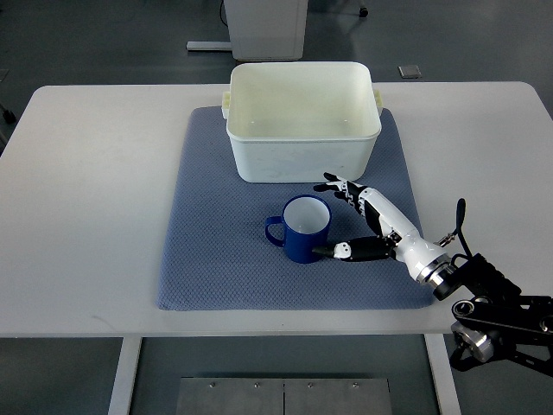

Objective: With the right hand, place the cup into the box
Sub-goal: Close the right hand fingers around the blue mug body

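From the top view, I take the blue cup [301, 228] as my landmark. It stands upright on the blue-grey mat [207, 242], its white inside showing and its handle pointing to the picture's left. My right robot hand [363, 216] is just to the picture's right of the cup, my arm coming in from the lower right corner, where the dark wrist joints and cabling show. My fingers are spread: the upper fingers [339, 185] reach past the cup's far right side, just beyond its rim, and my thumb [342, 252] lies along the cup's near right side, its black tip right at the blue wall. The cup sits in the gap between thumb and fingers, but I am not closed on it; I cannot tell whether the thumb tip actually touches the wall.

Beyond the cup, toward the top of the picture, stands the white box [302, 147], open-topped, with small side handles. Its near wall is close behind the cup but apart from it. The box rests on the far part of the same mat, and nothing shows inside it.

The mat lies on the white surface [86, 199], which spreads wide to either side of the cup. Past the box, beyond the surface's far edge, a white cabinet base [266, 30] stands on the grey floor
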{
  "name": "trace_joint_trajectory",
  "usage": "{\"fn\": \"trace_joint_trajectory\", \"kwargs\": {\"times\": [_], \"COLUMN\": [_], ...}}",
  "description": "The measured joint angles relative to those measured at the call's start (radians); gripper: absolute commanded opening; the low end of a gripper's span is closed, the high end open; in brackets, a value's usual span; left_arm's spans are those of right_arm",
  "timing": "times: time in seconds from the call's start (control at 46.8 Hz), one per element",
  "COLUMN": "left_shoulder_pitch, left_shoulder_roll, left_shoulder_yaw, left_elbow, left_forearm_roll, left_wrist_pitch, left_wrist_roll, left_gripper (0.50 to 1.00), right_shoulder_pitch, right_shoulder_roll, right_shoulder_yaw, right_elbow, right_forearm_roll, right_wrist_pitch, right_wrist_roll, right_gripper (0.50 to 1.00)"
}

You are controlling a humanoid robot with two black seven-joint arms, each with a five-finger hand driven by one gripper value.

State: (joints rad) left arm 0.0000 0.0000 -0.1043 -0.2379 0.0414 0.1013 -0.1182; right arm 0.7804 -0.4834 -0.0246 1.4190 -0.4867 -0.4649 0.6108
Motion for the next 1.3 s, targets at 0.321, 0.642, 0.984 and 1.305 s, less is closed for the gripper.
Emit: {"fn": "trace_joint_trajectory", "kwargs": {"times": [0.321, 0.642, 0.984, 1.305], "left_shoulder_pitch": [0.0, 0.0, 0.0, 0.0], "left_shoulder_roll": [0.0, 0.0, 0.0, 0.0], "left_shoulder_yaw": [0.0, 0.0, 0.0, 0.0], "left_elbow": [0.0, 0.0, 0.0, 0.0], "left_forearm_roll": [0.0, 0.0, 0.0, 0.0], "left_wrist_pitch": [0.0, 0.0, 0.0, 0.0], "left_wrist_roll": [0.0, 0.0, 0.0, 0.0], "left_gripper": [1.0, 1.0, 1.0, 1.0], "right_shoulder_pitch": [0.004, 0.005, 0.006, 0.02], "right_shoulder_roll": [0.029, 0.051, 0.069, 0.088], "right_shoulder_yaw": [0.0, 0.0, -0.001, -0.012], "right_elbow": [-0.022, -0.043, -0.058, -0.086], "right_forearm_roll": [0.0, 0.003, 0.005, 0.017], "right_wrist_pitch": [0.0, 0.0, 0.0, 0.0], "right_wrist_roll": [0.0, 0.0, 0.0, -0.014], "right_gripper": [0.998, 0.998, 0.998, 0.998]}}
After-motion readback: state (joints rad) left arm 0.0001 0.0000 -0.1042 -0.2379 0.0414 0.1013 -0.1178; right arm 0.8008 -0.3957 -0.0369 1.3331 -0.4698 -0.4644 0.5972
